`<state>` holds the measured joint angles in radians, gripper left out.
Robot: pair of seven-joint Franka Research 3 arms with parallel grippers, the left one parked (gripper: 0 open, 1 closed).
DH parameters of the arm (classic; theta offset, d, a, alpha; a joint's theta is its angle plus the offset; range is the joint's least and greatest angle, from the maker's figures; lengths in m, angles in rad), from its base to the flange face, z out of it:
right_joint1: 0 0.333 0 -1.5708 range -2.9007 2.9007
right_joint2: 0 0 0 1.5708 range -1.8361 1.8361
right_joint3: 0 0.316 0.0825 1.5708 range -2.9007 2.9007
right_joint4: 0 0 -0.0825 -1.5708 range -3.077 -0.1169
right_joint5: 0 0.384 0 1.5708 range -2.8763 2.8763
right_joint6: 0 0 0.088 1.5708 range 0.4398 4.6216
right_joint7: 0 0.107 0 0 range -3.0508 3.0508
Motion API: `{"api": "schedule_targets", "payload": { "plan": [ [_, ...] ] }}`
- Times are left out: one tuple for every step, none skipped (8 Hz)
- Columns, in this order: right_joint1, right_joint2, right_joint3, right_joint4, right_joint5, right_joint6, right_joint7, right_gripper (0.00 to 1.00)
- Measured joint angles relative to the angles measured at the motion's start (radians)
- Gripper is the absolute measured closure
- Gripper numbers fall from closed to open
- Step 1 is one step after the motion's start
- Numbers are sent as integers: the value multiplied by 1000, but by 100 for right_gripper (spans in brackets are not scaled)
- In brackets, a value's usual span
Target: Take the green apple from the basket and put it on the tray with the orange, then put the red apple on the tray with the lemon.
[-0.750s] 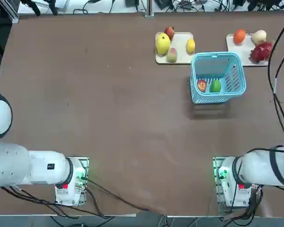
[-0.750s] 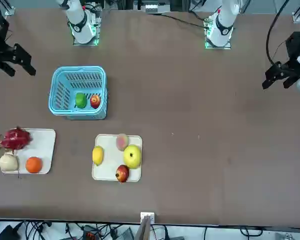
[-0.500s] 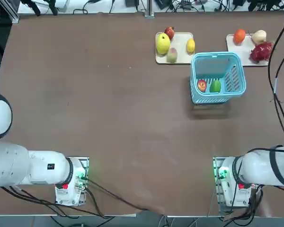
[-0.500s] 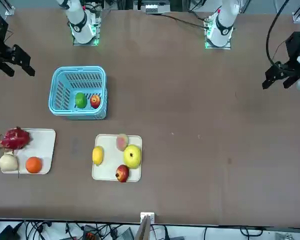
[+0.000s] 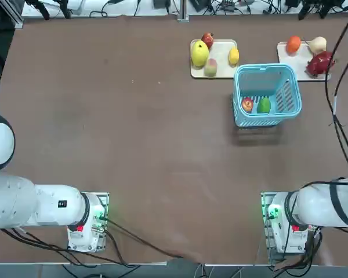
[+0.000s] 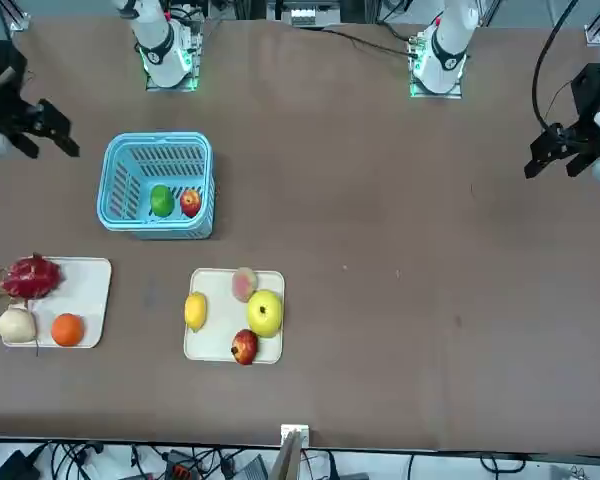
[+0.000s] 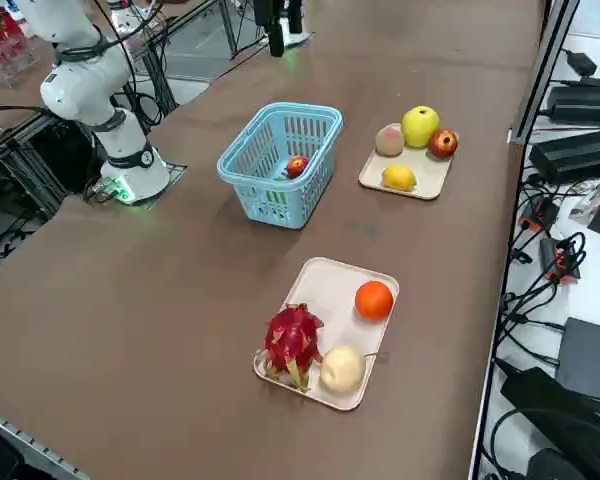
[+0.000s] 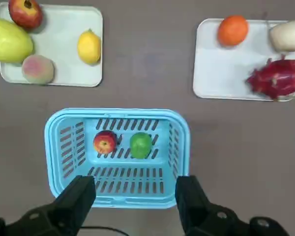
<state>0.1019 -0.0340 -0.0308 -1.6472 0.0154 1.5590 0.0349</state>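
Observation:
The green apple [image 8: 140, 145] lies in the light blue basket [image 8: 118, 114], touching or nearly touching the red apple [image 8: 105, 142]. In the front view the green apple [image 6: 161, 200] and the red apple [image 6: 190, 203] sit in the basket [image 6: 155, 140]. My right gripper [image 8: 135, 196] hangs high over the basket's edge, open and empty. It shows at the picture's left edge in the front view [image 6: 50, 150]. The tray with the orange [image 6: 90, 290] holds the orange [image 6: 67, 329]. The tray with the lemon [image 6: 215, 300] holds the lemon [image 6: 195, 311].
A dark red lumpy fruit [image 6: 28, 277] and a pale round fruit [image 6: 17, 324] share the orange's tray. A large yellow fruit [image 6: 265, 312], a pinkish fruit [image 6: 244, 283] and a small dark red fruit [image 6: 244, 347] lie beside the lemon. Cables run along the table's far edge.
My right gripper has shifted slightly toward the basket, still open. The fruits, the basket and the trays have not moved.

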Motion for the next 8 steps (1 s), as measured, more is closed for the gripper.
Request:
{"api": "schedule_targets", "payload": {
  "plan": [
    [41, 10, 6, -34, 3, 20, 45, 0],
    [81, 15, 11, -81, 3, 64, 94, 0],
    [114, 15, 14, -144, 3, 122, 124, 0],
    [135, 15, 15, -213, 3, 175, 136, 0],
    [138, 15, 14, -272, 3, 208, 139, 0],
    [137, 12, 11, -322, 3, 237, 139, 0],
    [136, 2, 8, -385, 3, 296, 139, 0],
    [136, -23, 7, -471, 3, 379, 139, 0]
  ]
}}
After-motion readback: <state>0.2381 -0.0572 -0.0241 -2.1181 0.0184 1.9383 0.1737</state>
